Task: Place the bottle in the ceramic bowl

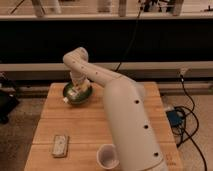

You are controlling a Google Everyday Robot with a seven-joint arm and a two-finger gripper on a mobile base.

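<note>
Scene: wooden table (95, 125) with a light butcher-block top, seen from above and behind the robot; dark shelving along the wall behind.
Arm: white robot arm (125, 115), thick near the camera, reaching forward and left, bending at an elbow above the far left part of the table and then pointing down.
Gripper: gripper (76, 90) low over the ceramic bowl, at the end of the downward link; mostly hidden by the wrist, so open or closed cannot be told.
Ceramic bowl: round green ceramic bowl (80, 95) with a darker rim, standing on the far left part of the table, directly under the wrist.
Bottle: small white bottle (70, 95), only a pale shape at the left side of the bowl, just below the gripper, tilted, with one end sticking over the rim; held or already resting cannot be told.
Writing on bottle: label not readable.
Paper cup: white paper cup (107, 156) upright at the near edge of the table, just beside the arm, well apart from the bowl.
Flat packet: small grey-white rectangular packet (60, 145) lying flat at the near left corner; print on it not readable.
Floor at right: black cables (192, 125) and a blue box (175, 118) beside the table.
</note>
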